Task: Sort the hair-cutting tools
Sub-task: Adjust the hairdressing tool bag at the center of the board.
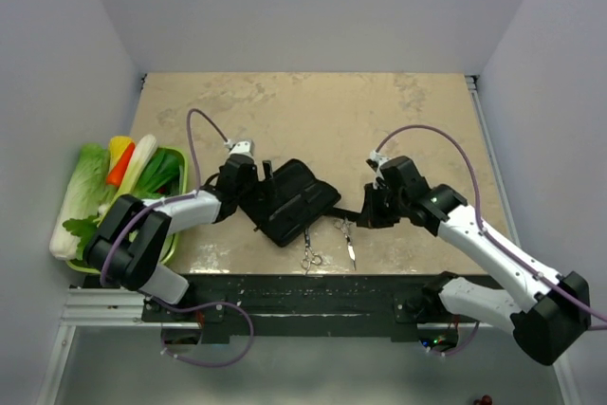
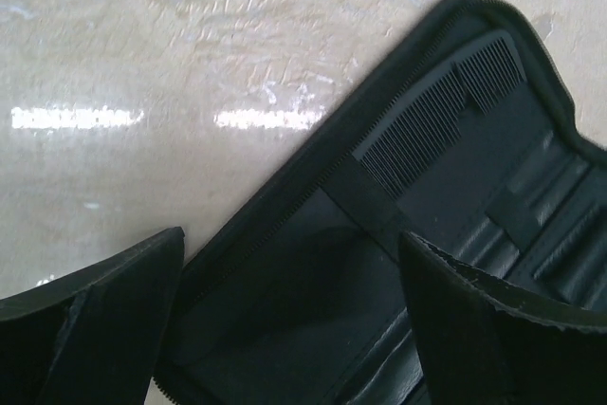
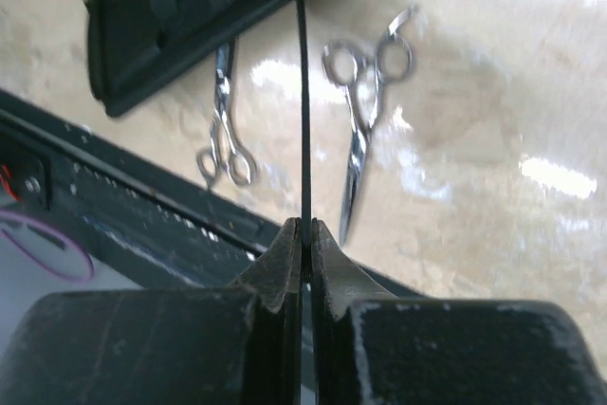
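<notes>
Right fingers (image 3: 285, 263) clenched on a comb (image 3: 303, 111), left fingers (image 2: 114, 301) spread wide over the case (image 2: 285, 329).
The right wrist view shows both scissors (image 3: 365, 111) on the table (image 3: 493, 139); only the left wrist view shows the second comb (image 2: 436, 111) inside the case.

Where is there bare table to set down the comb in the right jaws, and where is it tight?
Bare: the far half of the table, beyond the case, and the stretch between the right arm and the right edge. Crowded: the near middle, where case, two scissors and right gripper with the comb sit close together.
</notes>
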`<state>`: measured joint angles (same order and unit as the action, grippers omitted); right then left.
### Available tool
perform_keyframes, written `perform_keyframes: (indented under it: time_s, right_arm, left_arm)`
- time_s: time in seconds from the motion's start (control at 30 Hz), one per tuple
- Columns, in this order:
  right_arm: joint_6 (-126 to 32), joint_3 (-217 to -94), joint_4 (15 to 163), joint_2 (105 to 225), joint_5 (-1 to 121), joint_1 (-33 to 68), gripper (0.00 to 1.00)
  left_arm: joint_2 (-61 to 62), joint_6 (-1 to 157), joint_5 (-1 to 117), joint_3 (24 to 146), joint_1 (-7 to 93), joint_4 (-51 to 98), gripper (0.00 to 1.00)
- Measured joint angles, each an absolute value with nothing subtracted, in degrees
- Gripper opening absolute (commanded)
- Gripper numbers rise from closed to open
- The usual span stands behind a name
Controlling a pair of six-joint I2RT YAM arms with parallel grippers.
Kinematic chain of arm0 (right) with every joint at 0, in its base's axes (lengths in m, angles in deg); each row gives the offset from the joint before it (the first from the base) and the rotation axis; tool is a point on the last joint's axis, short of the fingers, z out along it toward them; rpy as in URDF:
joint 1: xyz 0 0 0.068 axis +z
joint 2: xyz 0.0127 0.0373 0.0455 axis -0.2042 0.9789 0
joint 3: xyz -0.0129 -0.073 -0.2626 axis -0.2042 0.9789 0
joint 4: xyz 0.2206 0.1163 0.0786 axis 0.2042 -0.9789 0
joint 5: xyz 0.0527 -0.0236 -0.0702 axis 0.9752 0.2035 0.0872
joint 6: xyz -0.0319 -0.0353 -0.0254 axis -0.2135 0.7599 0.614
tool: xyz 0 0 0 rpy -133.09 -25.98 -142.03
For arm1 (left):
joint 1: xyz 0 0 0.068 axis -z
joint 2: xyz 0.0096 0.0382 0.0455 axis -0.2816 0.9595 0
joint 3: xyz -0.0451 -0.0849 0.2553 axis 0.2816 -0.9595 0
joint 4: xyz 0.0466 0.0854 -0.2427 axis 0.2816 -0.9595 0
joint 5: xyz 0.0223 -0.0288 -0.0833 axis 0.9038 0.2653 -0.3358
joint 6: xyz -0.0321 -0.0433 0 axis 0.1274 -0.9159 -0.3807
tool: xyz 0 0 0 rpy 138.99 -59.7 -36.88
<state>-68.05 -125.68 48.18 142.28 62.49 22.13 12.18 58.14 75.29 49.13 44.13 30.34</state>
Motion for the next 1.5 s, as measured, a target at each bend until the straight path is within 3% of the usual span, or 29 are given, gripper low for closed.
perform_keyframes:
  time_s: [0.2, 0.53, 0.83, 1.0, 1.17, 1.33, 1.5]
  right_arm:
    - [-70.08, -132.83, 54.72, 153.18, 58.84, 22.24, 0.00]
    - [-69.32, -161.70, 57.67, 183.54, 56.94, 21.62, 0.00]
    - [-67.02, -178.73, 56.21, 197.31, 55.81, 14.39, 0.00]
    - [-64.90, -183.27, 55.92, 197.14, 49.49, 11.77, 0.00]
    - [-62.96, -179.67, 56.88, 188.24, 46.32, 12.03, 0.00]
    - [-62.92, -167.93, 59.14, 170.80, 48.64, 12.33, 0.00]
    - [-62.98, -155.82, 62.15, 161.18, 53.44, 12.38, 0.00]
  left_arm:
    - [7.28, 56.65, 75.05, 44.97, 44.13, 29.60, 0.99]
    - [1.95, 52.02, 71.90, 40.47, 44.69, 30.41, 0.98]
    - [4.26, 44.17, 72.47, 40.41, 56.36, 35.44, 0.97]
    - [13.40, 41.44, 72.86, 46.79, 60.21, 40.31, 0.97]
    - [18.25, 40.72, 72.53, 51.47, 62.48, 41.88, 0.97]
    - [13.44, 41.26, 72.66, 51.44, 64.28, 37.16, 0.97]
    - [-1.11, 43.60, 74.15, 51.23, 64.89, 28.94, 0.98]
